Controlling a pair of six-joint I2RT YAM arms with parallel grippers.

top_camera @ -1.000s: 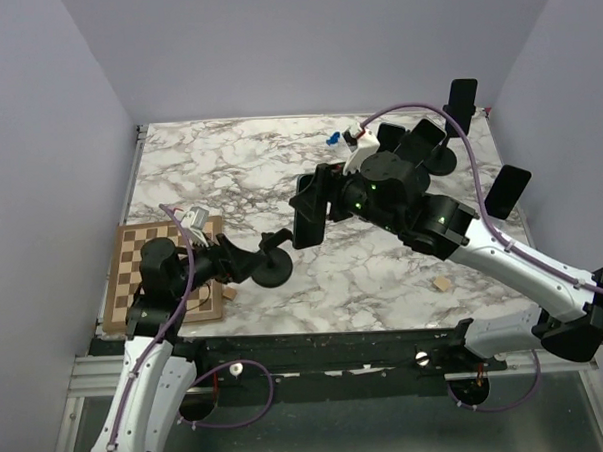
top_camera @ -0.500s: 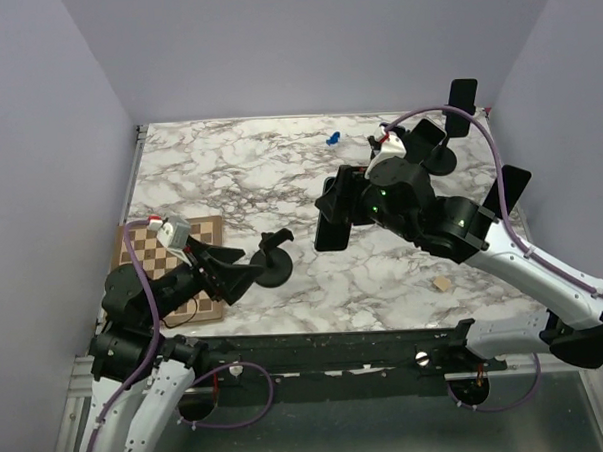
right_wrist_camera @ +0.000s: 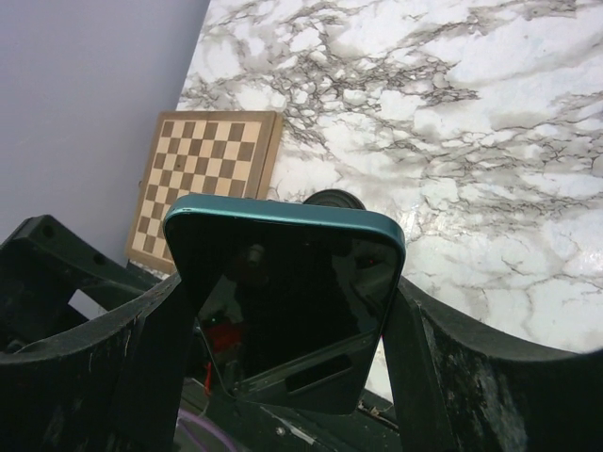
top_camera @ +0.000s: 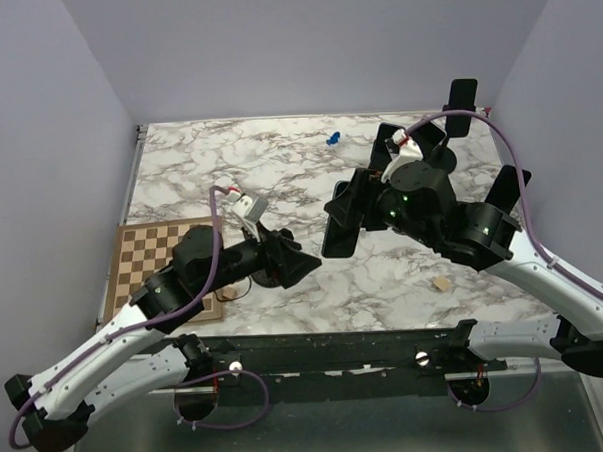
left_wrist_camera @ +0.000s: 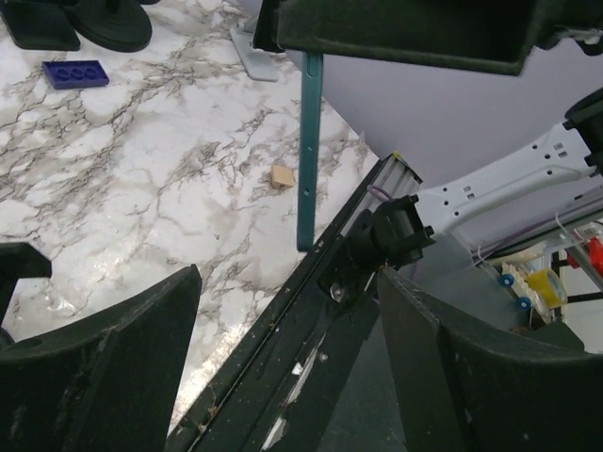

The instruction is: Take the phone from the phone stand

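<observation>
The phone (top_camera: 336, 227), a dark slab with a teal frame, hangs tilted above the table, clear of the stand. My right gripper (top_camera: 343, 216) is shut on it. In the right wrist view the phone (right_wrist_camera: 283, 301) fills the gap between both fingers. My left gripper (top_camera: 301, 266) is open and empty, high at the front centre, left of the phone. From the left wrist the phone (left_wrist_camera: 308, 151) shows edge-on as a teal strip beyond the left gripper (left_wrist_camera: 287, 282). The phone stand is mostly covered by my left gripper; only the stand's dark round part (right_wrist_camera: 334, 199) peeks above the phone.
A chessboard (top_camera: 148, 263) lies at the front left. A blue brick (top_camera: 332, 139) sits at the back. A small wooden block (top_camera: 441, 283) lies near the front edge on the right. Other stands with phones (top_camera: 463, 104) crowd the back right corner.
My left arm has swung from beside the chessboard to the right, over the stand, its jaws wide. The right gripper has carried the phone a little right and tilted it.
</observation>
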